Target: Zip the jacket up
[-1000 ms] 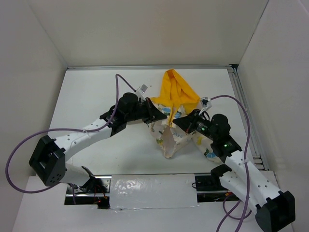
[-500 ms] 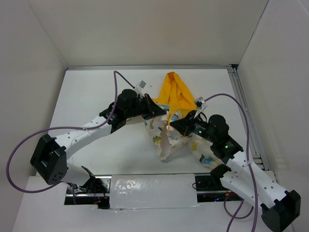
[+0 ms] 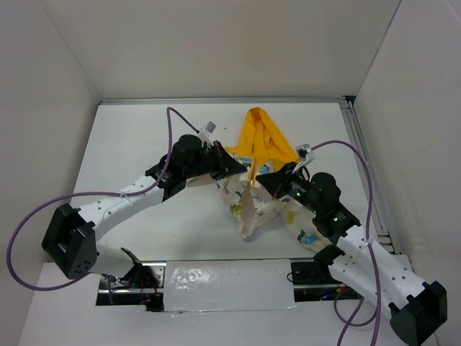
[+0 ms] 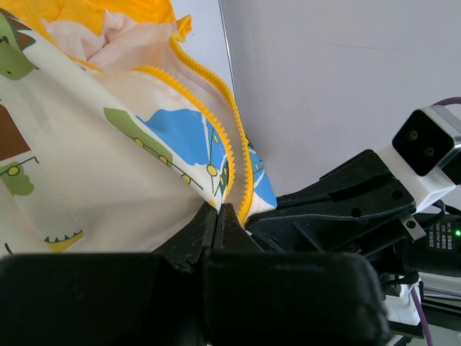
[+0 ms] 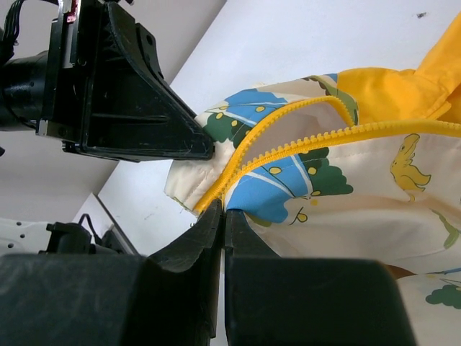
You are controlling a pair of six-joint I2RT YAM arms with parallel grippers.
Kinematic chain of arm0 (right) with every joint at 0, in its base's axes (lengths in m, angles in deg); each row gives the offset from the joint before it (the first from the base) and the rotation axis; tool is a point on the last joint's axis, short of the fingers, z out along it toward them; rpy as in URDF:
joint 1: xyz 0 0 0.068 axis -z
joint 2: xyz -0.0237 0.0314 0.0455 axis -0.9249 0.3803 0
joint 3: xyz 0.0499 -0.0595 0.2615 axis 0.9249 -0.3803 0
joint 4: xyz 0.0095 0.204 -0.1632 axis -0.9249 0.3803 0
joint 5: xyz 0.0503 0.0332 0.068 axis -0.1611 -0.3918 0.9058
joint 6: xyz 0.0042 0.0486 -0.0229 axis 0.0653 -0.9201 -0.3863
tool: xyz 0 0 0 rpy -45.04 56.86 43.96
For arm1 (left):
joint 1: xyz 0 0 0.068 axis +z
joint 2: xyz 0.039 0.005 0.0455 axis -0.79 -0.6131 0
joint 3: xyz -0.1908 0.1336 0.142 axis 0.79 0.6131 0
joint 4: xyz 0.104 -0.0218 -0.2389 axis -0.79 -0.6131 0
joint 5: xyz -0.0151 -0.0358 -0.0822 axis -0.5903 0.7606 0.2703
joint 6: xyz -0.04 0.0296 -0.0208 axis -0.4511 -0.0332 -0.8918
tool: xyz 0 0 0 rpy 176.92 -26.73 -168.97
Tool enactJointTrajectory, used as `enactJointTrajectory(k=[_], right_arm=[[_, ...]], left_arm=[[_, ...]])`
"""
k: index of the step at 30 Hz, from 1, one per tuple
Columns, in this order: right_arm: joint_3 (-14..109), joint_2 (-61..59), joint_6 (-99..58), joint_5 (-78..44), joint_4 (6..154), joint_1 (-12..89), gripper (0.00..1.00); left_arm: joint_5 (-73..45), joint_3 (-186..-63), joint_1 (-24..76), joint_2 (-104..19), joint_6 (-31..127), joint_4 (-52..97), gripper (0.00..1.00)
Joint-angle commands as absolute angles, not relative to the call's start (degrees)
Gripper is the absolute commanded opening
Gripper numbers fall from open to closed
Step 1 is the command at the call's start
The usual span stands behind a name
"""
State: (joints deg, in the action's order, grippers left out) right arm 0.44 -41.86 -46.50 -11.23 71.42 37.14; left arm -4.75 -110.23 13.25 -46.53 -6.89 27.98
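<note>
The jacket hangs bunched in the middle of the white counter, lifted between the two arms. Its yellow hood trails toward the far wall. The left claw is pressed together, pinching the cream printed fabric right beside a row of yellow zipper teeth. The right claw is also pressed together, pinching the jacket's front edge where two rows of zipper teeth run down to its tips. The two claws sit just beside each other at the jacket's upper front, and the front is not closed.
</note>
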Motion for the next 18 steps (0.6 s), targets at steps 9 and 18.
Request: enactJointTrajectory(k=[9, 18], right_arm=[[-0.04, -41.11, -47.51, -9.99, 63.68, 35.83, 0.0], [0.14, -41.46, -47.42, -8.23, 64.12, 35.65, 0.0]], left_arm=[[-3.24, -109.36, 13.25, -44.1, -8.63, 32.25, 0.0], [-3.94, -109.71, 13.25, -44.81, -8.81, 32.25, 0.0]])
